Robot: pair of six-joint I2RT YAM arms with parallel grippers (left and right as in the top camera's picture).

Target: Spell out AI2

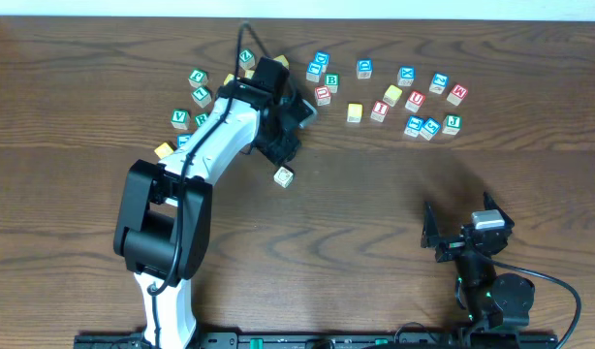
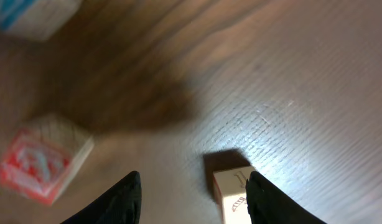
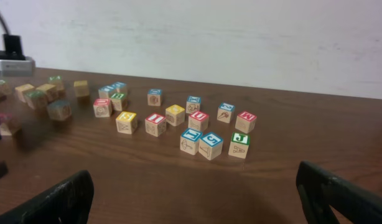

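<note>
Left claw (image 2: 194,179): about half open and gripping nothing, pointing down at the table (image 2: 315,81).
Lone block (image 2: 233,194): stands on the wood by the open claw's fingertips, nearer one dark finger (image 2: 260,200) than the other. Whether it touches that finger cannot be told.
Lone block, heading: a cube, so no long axis. It sits flat, with its edges turned askew to the wood grain. A pale face with a thin line drawing faces the wrist camera, and its letter cannot be read.
Red block (image 2: 40,163): outside the claw, beyond the far finger, blurred.
Blue block (image 2: 30,14): ahead of the claw and off to the same side, blurred.
Right claw (image 1: 464,231): open wide, nothing between its fingers.
Scattered blocks (image 3: 197,127): on the table ahead of the right claw, well apart from it, all lying flat.
</note>
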